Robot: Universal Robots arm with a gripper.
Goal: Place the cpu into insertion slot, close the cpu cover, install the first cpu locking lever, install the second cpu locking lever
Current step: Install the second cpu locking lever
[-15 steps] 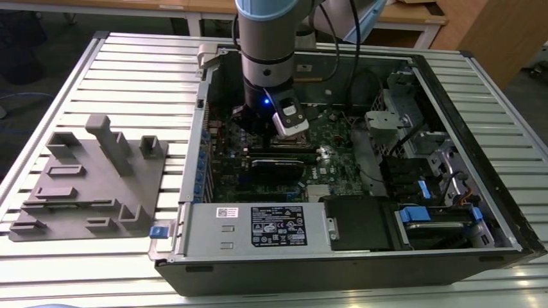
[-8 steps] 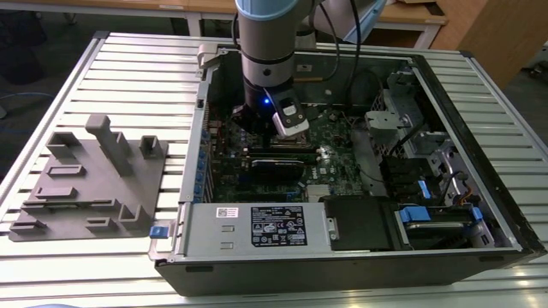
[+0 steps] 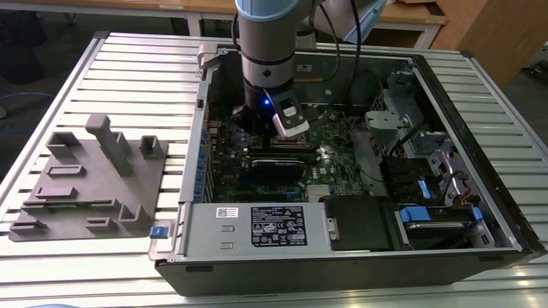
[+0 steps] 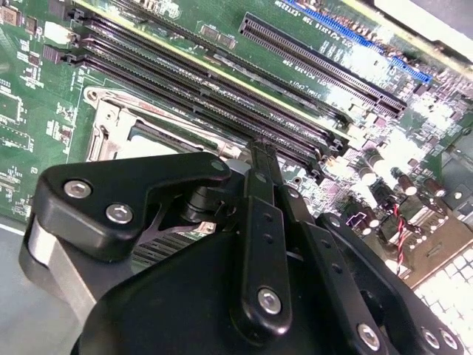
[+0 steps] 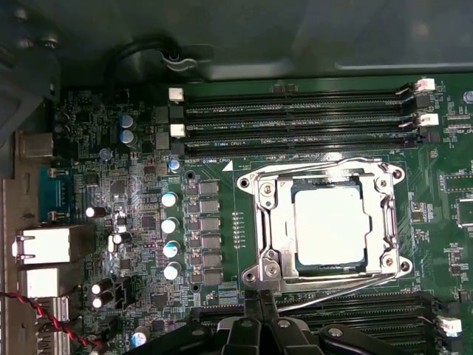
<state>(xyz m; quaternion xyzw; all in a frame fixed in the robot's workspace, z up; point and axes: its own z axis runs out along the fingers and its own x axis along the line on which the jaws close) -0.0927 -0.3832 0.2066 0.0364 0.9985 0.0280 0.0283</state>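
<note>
One cpu (image 5: 329,225), its dull silver top showing, lies seated in the single insertion slot (image 5: 275,222) on the green motherboard (image 5: 222,296). One cpu cover (image 5: 378,222) lies flat around it, framing the chip in its square window. Two thin wire locking levers show in the first wrist view: one (image 5: 295,168) along the socket edge far from the end effector, the other (image 5: 347,277) along the near edge. One end effector (image 5: 260,297) reaches in just beside that near edge, its black fingertips drawn together with nothing between them. Four long black memory slots (image 5: 295,122) lie beyond the socket. In the exterior view, the arm (image 3: 267,58) stands down inside one open computer case (image 3: 342,256) on the slatted bench (image 3: 137,70), with one grey fixture block (image 3: 90,179) beside the case.
</note>
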